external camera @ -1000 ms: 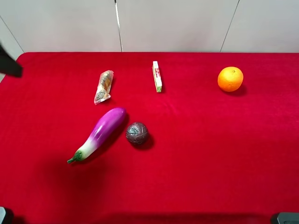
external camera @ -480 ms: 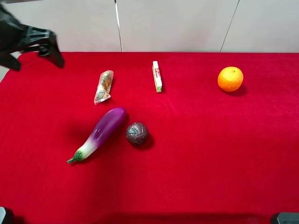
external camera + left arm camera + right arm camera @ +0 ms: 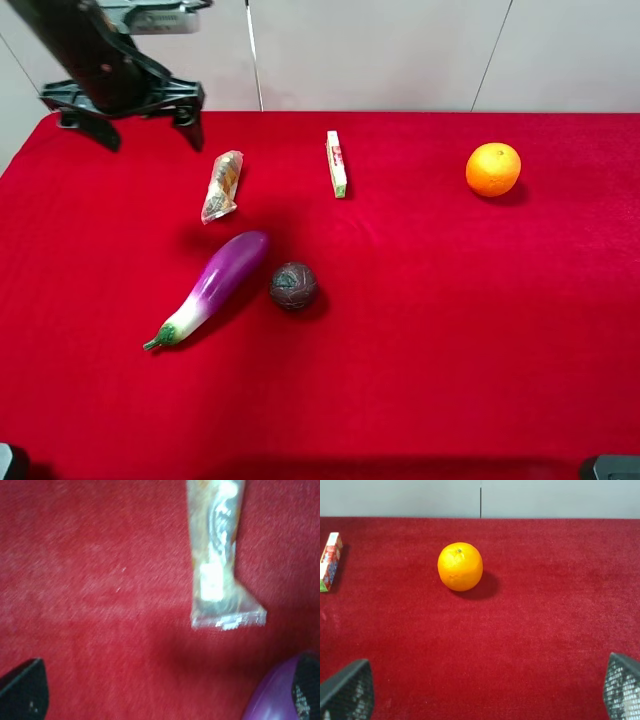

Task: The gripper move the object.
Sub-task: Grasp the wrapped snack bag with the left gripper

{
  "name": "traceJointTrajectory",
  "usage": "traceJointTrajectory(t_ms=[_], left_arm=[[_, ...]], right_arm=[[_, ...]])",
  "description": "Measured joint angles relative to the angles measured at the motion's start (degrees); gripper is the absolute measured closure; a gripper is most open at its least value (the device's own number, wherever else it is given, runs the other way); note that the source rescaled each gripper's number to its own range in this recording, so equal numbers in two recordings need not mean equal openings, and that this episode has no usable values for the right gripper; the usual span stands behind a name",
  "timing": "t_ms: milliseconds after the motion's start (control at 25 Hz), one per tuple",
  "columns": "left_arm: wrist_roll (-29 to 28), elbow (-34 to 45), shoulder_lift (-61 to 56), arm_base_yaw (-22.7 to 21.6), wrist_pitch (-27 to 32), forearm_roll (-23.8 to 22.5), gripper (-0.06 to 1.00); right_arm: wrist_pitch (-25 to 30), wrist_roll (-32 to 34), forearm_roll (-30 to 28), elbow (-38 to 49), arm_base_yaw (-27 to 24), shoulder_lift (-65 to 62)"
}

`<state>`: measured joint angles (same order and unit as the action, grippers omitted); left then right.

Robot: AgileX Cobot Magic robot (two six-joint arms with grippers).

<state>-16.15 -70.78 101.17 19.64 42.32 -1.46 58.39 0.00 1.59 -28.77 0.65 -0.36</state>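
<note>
Packet [image 3: 222, 186] is lying flat on the red counter [image 3: 450, 350] toward its far left corner, nothing touching it. Left gripper [image 3: 148, 128] is hovering near it by the far edge, prongs spread wide and empty. Eggplant [image 3: 215, 285] is lying just nearer, ball [image 3: 293, 285] beside it. Right gripper [image 3: 482, 690] is hanging splayed too, facing the orange [image 3: 460, 566] near the far right corner.

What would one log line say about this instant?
left gripper: open, near packet, not touching | packet: lying on cloth | right gripper: open, empty
</note>
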Motion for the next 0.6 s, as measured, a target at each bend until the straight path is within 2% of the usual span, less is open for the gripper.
traceJointTrajectory(t_ms=[360,600], left_arm=[[-3.0,-7.0,10.4,1.7,-1.0,-1.5,-0.02],[-4.4,-7.6,15.4,2.3,-5.1,-1.5,-0.02]], right_arm=[[0.0,0.0,0.0,0.0,0.0,0.0],[0.0,0.0,0.0,0.0,0.0,0.0]])
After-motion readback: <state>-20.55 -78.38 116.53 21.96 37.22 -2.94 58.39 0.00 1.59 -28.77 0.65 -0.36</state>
